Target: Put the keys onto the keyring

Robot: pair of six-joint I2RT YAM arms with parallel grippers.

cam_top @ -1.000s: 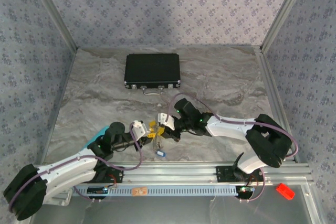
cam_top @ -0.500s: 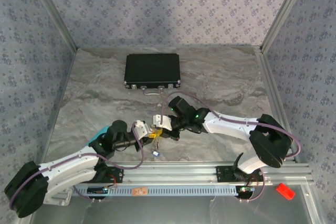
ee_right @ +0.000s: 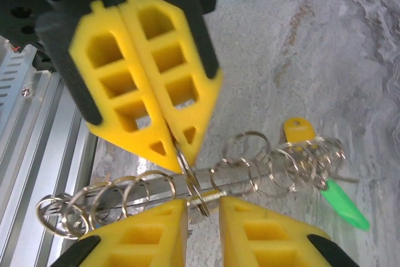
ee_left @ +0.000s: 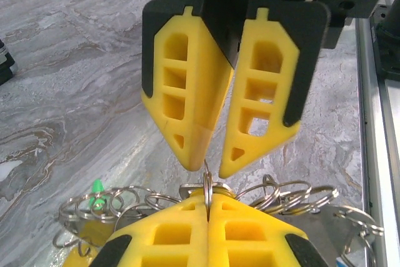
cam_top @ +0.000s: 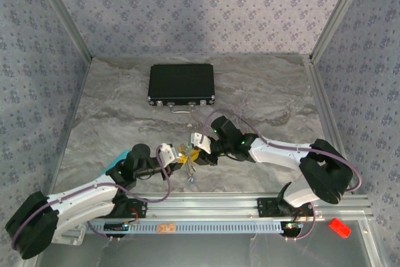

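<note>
The keyring, a chain of thin silver rings with a green tag, hangs between both grippers just above the table. My left gripper is shut on one ring, which stands upright between its yellow fingertips. In the top view the left gripper and right gripper meet tip to tip at the table's near middle. My right gripper is open, its fingers standing on either side of that same ring without clamping it. A key with a yellow head hangs among the rings beside the green tag.
A shut black case lies at the back of the marble table. The aluminium rail runs along the near edge, and a small red object sits beyond it at the right. Patterned walls enclose the table.
My right gripper has gone from shut to open, letting go of the ring. My left gripper has closed fully on it. The right arm drew back slightly to the right.
</note>
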